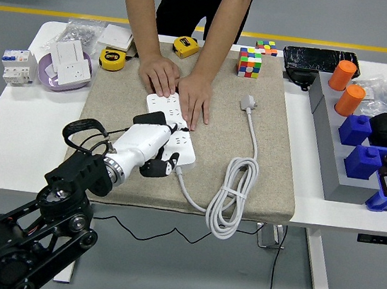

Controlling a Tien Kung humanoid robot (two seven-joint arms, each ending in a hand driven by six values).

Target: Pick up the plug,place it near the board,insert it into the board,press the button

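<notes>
The white power board (186,153) lies on the beige mat (274,127), running from left of centre toward the near right. A black plug (150,118) sits in its left side, its thin black cable looping off to the left. My left hand (152,157), white with black fingers, hovers over the board's near end just below the plug, fingers curled down and holding nothing. I cannot tell whether a fingertip touches the board. A person at the far side presses both hands (195,100) flat on the board's far end.
The board's white cable (233,192) lies coiled at the mat's near right, ending in a white plug (248,103). A colour cube (249,61), tape measures (112,58) and sockets (67,62) lie at the back. Grey tray (325,144) with blue bins stands right.
</notes>
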